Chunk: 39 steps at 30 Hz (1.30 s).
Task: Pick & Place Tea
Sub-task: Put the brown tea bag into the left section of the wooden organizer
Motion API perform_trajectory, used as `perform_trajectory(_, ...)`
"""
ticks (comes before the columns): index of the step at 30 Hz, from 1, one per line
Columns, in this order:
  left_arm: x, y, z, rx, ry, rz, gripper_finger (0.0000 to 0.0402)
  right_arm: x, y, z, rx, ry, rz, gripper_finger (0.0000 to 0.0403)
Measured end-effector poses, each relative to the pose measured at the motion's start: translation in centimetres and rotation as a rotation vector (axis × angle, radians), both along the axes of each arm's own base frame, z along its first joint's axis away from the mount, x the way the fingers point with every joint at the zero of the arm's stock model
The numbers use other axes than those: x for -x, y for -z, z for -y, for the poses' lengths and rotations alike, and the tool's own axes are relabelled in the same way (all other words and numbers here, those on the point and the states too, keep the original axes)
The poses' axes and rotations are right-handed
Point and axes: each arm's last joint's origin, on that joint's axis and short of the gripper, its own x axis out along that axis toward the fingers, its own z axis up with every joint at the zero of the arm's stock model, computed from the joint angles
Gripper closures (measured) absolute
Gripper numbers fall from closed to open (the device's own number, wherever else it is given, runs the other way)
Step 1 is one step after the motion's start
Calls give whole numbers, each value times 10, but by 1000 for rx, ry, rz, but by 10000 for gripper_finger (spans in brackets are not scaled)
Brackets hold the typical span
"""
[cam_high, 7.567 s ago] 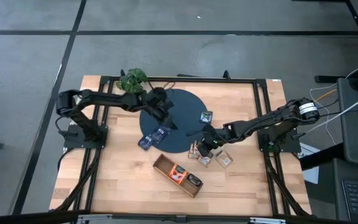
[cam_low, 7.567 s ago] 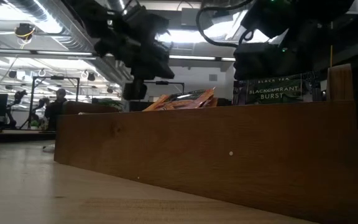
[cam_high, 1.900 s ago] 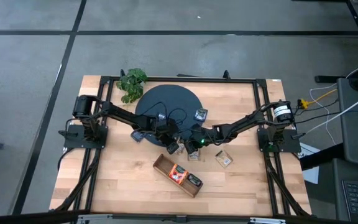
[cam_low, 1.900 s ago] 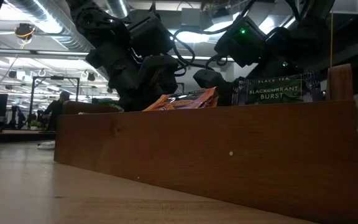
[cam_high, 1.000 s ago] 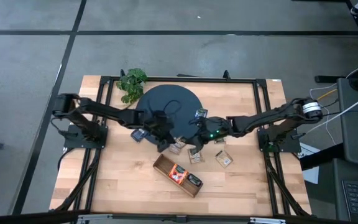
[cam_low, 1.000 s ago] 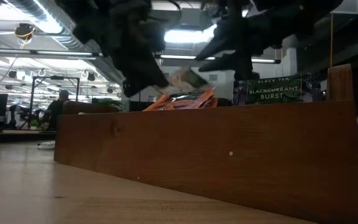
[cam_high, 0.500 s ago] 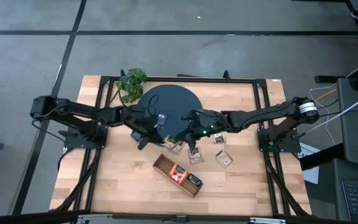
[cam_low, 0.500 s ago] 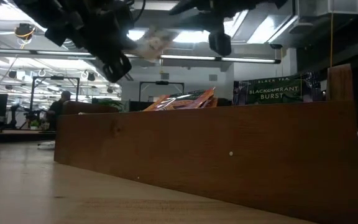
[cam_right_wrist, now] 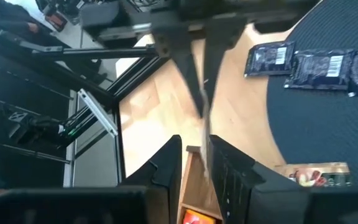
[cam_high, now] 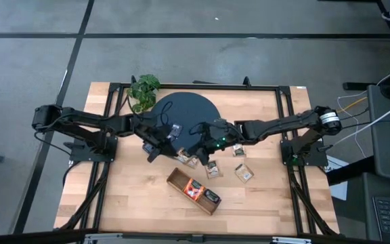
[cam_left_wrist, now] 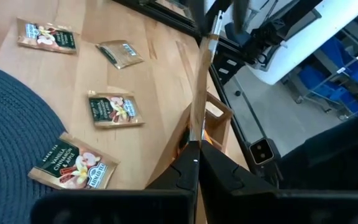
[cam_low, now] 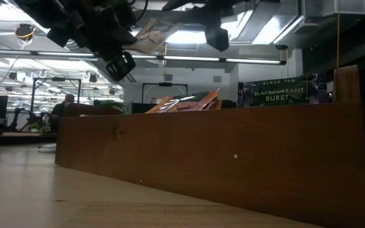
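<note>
Mat's (cam_high: pixel 181 112) near edge crowded by both arms, left gripper (cam_high: pixel 176 131) and right gripper (cam_high: pixel 196 133) nearly touching. Sachets (cam_high: pixel 212 169) scattered between mat and tray (cam_high: pixel 193 191). Open wood left along table's near edge (cam_high: pixel 134 210).

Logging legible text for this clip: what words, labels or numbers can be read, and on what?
"BLACK TEA BLACKCURRANT BURST": dark sachet standing in the wooden tray.
"VANILLA CINNAMON": sachet at the mat's edge, second word less sure.
Print on the other loose sachets and the barcodes is too small to read.
</note>
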Motion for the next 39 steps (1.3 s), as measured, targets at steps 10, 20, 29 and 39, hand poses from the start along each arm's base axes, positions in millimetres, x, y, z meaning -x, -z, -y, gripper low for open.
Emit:
perform_trajectory(10, -1, -4, -4, -12, -9, 52, 399, 0, 0, -3, -19, 4, -3, 320)
perform_trajectory(20, -1, -6, -2, 12, 39, 65, 399, 0, 0, -3, -24, 7, -5, 356)
perform_trajectory(29, -1, -5, -2, 34, 47, 55, 394, 1, 0, -8, -76, 48, -15, 397)
perform_trajectory(39, 8, 6, 1, 147, 206, -87, 391, 6, 9, -39, -154, 113, -82, 399)
